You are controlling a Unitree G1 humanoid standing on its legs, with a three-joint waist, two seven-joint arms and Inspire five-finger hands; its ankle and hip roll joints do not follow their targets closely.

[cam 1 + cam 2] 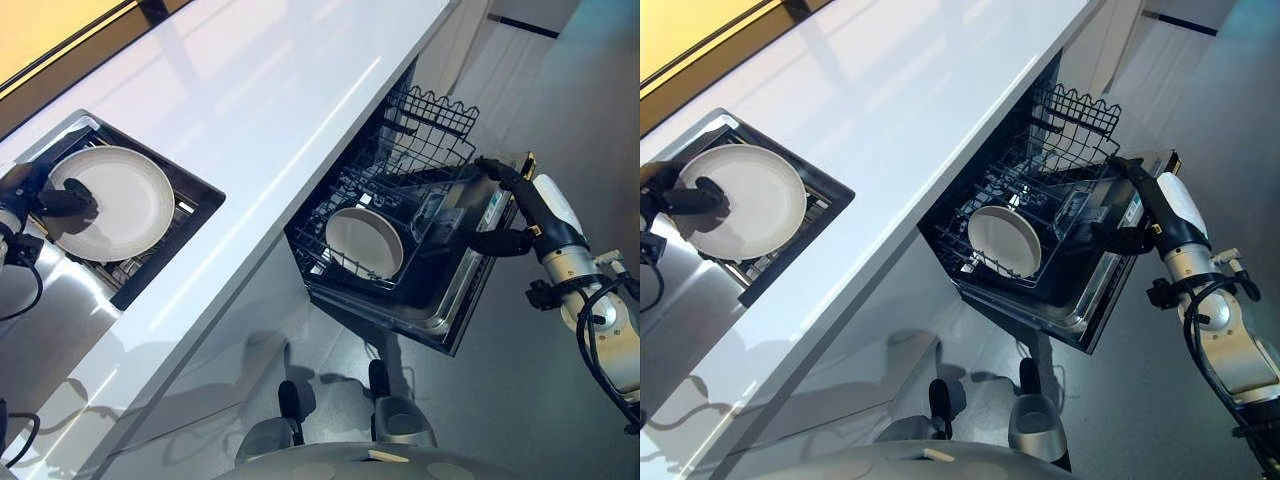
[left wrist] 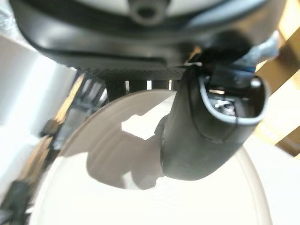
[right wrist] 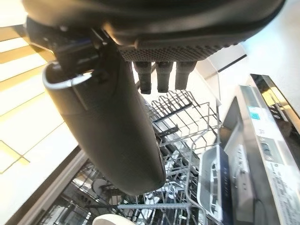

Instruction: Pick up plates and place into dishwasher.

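- Left hand [image 1: 45, 200] pinches a white plate [image 1: 115, 203] by its rim, over the sink [image 1: 195, 190].
- Second plate [image 1: 364, 242] stands in the dishwasher rack [image 1: 420, 150], well right of the sink.
- Right hand [image 1: 510, 205] hangs beside the rack, fingers relaxed, holding nothing.

Two plates: one in sink [image 1: 112, 202], one in dishwasher rack [image 1: 365, 242] (upright).

White round plate [image 1: 118, 203]: lies flat on dark sink rack [image 1: 190, 205], left side | Second white plate [image 1: 364, 241]: stands tilted on edge in lower rack [image 1: 330, 265] of open dishwasher [image 1: 455, 300] below table [image 1: 290, 90]
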